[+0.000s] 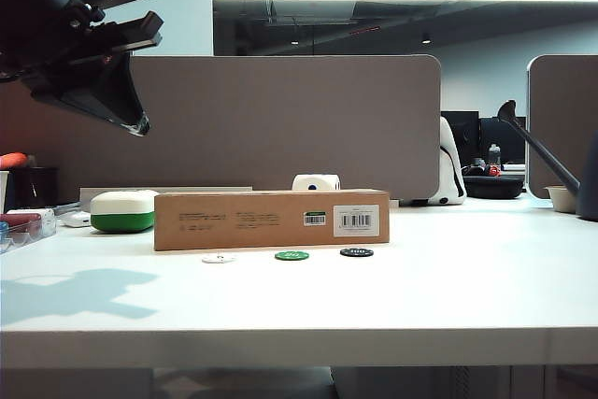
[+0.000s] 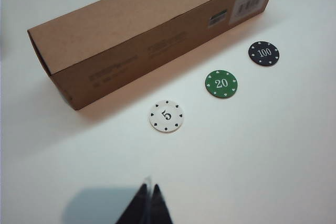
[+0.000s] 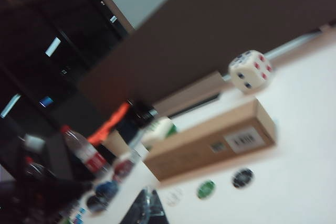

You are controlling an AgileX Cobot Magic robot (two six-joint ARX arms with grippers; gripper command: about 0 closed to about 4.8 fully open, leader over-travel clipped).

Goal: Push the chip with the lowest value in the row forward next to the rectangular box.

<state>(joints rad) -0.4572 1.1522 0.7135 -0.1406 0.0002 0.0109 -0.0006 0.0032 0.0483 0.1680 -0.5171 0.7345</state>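
Three chips lie in a row just in front of the rectangular box [image 1: 243,221]: the white chip [image 1: 219,258] marked 5 [image 2: 166,116], a green one [image 1: 291,255] marked 20 [image 2: 221,84] and a black one [image 1: 356,252] marked 100 [image 2: 263,53]. A narrow strip of table separates the white chip from the box [image 2: 147,30]. My left gripper [image 1: 140,126] hangs high over the table's left side, shut and empty [image 2: 148,187], short of the white chip. The right gripper [image 3: 148,192] looks shut and empty. Its view is blurred and shows the box [image 3: 210,145] and the white chip [image 3: 175,195].
A white-and-green case [image 1: 123,211] sits left of the box and a die [image 1: 316,182] behind it. Bottles [image 3: 81,150] and small clutter [image 1: 23,221] crowd the far left edge. A brown partition [image 1: 280,119] closes the back. A small bowl [image 1: 563,198] stands far right.
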